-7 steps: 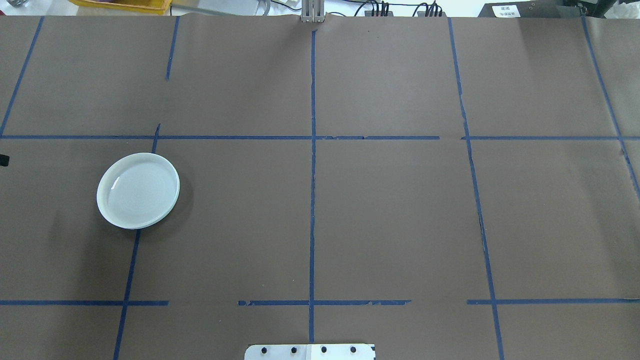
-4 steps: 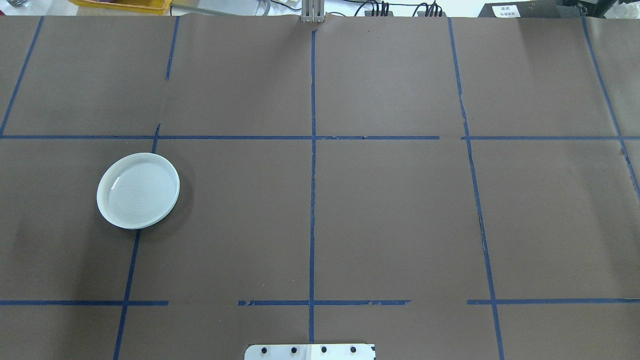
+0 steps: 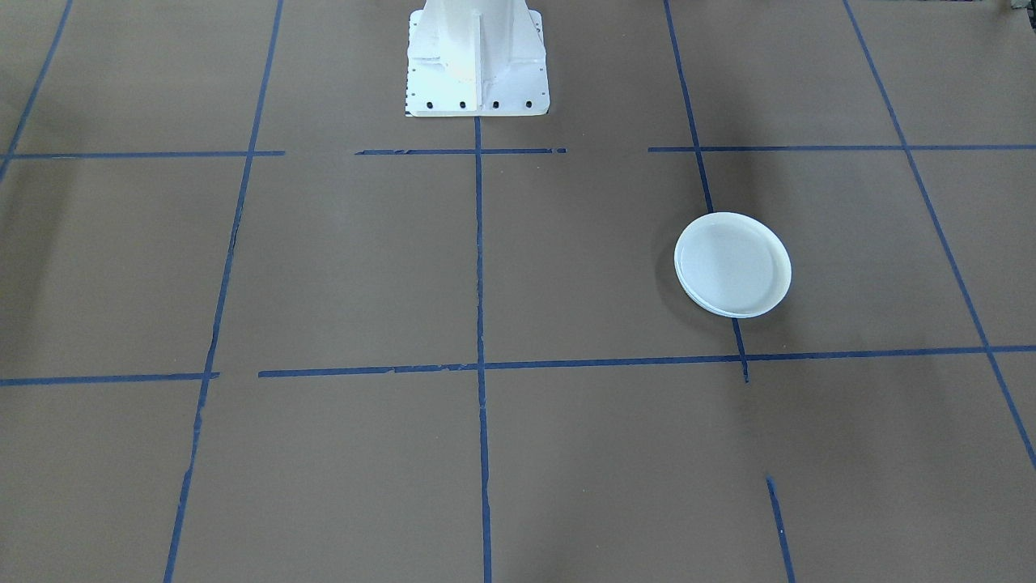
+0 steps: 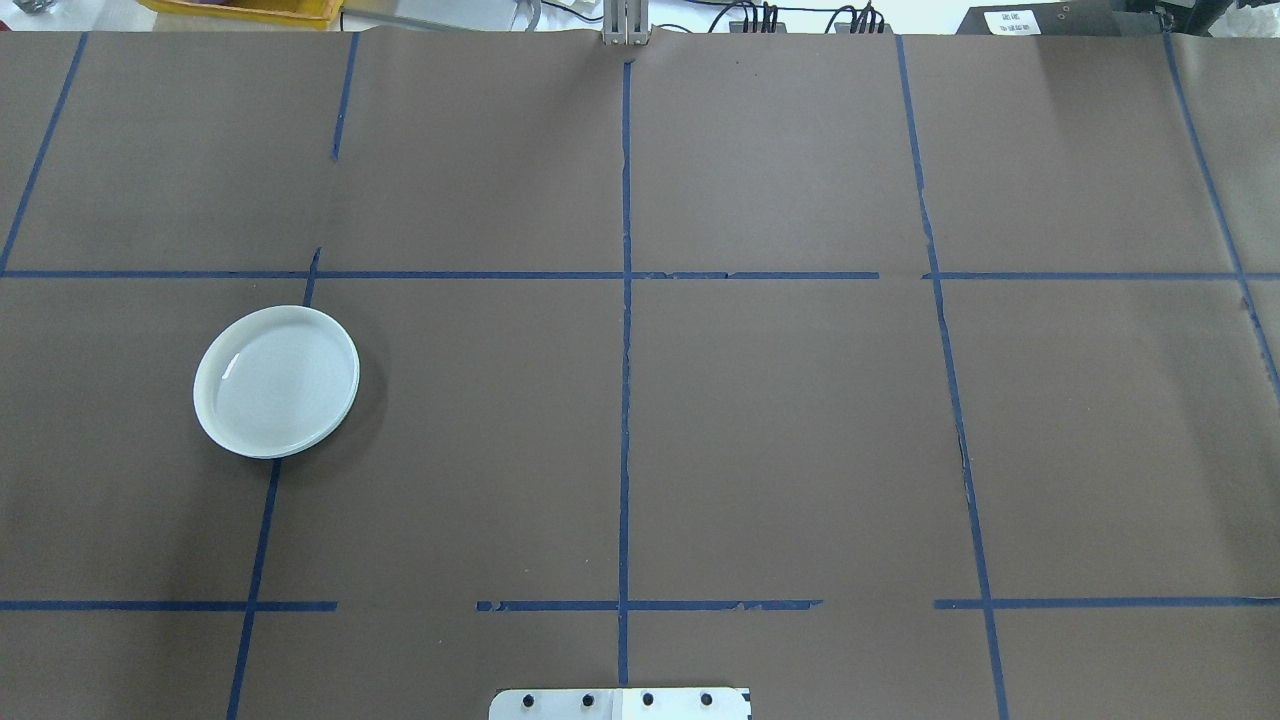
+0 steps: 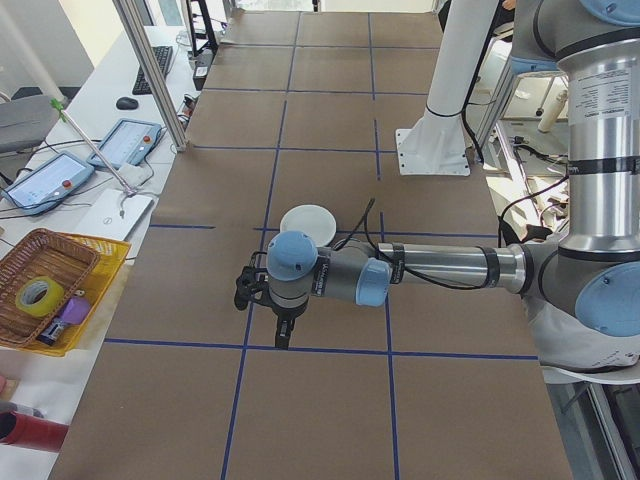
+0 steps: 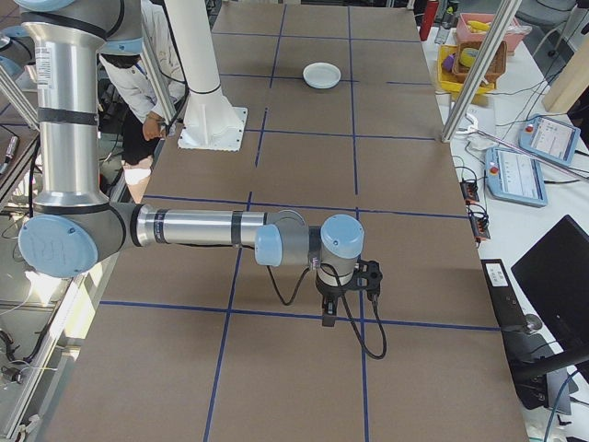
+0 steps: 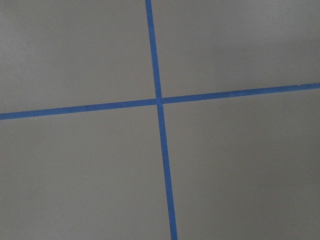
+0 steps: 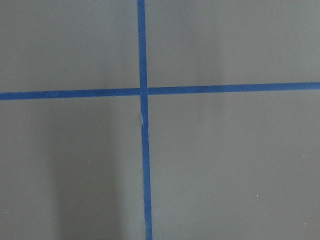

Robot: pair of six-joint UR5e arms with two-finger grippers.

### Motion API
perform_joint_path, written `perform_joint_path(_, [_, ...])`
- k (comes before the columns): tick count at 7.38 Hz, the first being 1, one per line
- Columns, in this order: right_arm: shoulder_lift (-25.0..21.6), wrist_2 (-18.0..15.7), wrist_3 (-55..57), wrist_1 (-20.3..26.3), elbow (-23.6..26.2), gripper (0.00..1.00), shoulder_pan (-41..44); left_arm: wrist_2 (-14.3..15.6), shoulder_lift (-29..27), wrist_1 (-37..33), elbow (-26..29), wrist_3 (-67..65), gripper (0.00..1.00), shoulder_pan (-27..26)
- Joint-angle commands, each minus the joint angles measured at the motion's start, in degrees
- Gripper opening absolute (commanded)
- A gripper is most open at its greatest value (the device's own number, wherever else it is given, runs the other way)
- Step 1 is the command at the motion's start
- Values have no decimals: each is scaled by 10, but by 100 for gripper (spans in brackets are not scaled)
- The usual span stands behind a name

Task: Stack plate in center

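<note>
Pale plates, seemingly 2-3 stacked; 2 tools, spread unreadable.

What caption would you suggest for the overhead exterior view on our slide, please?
A stack of pale blue-grey round shallow plates sits left of center on the brown, blue-taped table.

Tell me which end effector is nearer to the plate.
The left end effector, hanging a short way from the plate; the right end effector hangs near the opposite end of the table.

no legible text, labels or signs
</note>
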Motion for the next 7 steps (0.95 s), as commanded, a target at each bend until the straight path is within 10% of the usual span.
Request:
perform_joint_path(1, [0, 0, 0, 0, 0, 100, 0, 0, 3, 4, -1, 4, 100, -2])
perform_joint_path(7, [0, 1, 1, 0, 0, 100, 0, 0, -4, 1, -1, 1, 100, -2])
